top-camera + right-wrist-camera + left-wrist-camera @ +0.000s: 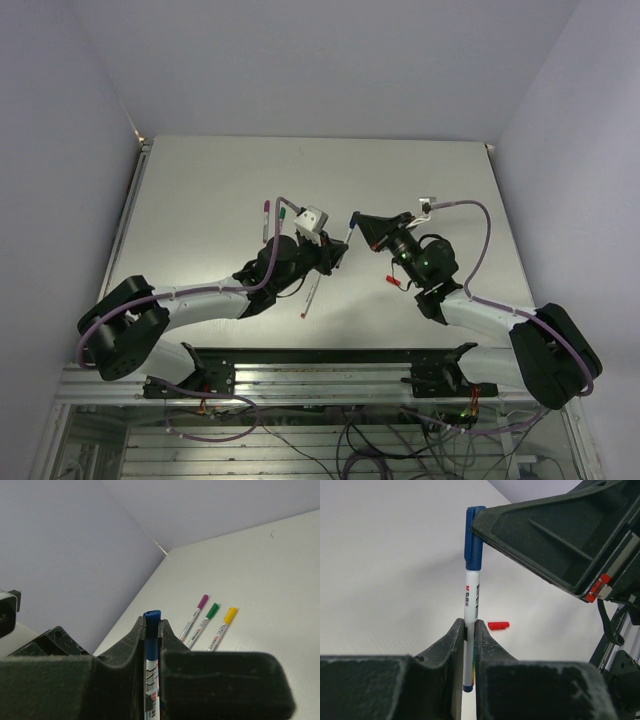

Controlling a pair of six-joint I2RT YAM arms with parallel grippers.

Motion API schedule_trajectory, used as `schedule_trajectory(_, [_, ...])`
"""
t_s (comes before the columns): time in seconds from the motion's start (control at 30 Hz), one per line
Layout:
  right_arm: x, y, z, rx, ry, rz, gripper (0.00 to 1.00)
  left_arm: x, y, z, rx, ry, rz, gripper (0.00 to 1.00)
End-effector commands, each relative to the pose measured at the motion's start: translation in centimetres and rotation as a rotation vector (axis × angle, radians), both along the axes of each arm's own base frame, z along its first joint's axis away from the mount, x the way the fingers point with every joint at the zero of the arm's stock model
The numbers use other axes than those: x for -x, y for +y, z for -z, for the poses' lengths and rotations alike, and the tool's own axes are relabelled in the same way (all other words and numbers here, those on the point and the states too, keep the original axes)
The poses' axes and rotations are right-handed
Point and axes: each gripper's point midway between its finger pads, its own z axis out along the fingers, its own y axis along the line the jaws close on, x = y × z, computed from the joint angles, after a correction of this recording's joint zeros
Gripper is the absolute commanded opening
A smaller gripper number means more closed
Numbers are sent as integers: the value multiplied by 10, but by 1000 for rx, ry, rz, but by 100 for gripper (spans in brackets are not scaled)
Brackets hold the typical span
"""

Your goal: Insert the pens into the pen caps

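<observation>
Blue pair is in hand. My left jaws are clamped on the barrel of the blue pen (pixel 470 600), holding it tilted well over above the desk (pixel 380 580). My right jaws are pinched shut on the blue cap (pixel 474 535), which sits over the pen's top end. I judge this to be the press-together step. Next move calls for a straight push along the pen's axis with no sideways lean, then the right jaws let go.

Can't tell if the cap is fully seated, though the joint shows between the jaws in the right wrist view.

Further out, a red cap (pixel 498 625) lies loose on the desk, so red looks like the last pair. A bare pen (pixel 308 293) lies by the left arm, its tip red.

Farthest off, the purple-capped pen (pixel 196 611), green-capped pen (pixel 207 616) and yellow-capped pen (pixel 224 622) lie side by side, looking done. From above the yellow one is hidden.
</observation>
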Motion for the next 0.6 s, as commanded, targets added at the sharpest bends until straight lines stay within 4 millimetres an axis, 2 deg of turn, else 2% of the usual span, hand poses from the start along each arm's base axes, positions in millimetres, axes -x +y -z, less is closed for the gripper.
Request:
schedule_trajectory(0.0, [24,19,72,199,189,-124,0,-34,24,-104,248,-203,-147,7])
schedule_trajectory(0.17, [31,28,92,269,231,-151,0,-50,37,-120,294,-227,-186,7])
schedule_trajectory(0.37, [36,39,117,337,298,-183,0,-56,33,-130,327,-236,-154,7])
schedule_trajectory(0.57, [25,42,113,356,282,-154,0,-53,21,-122,325,-204,-95,7])
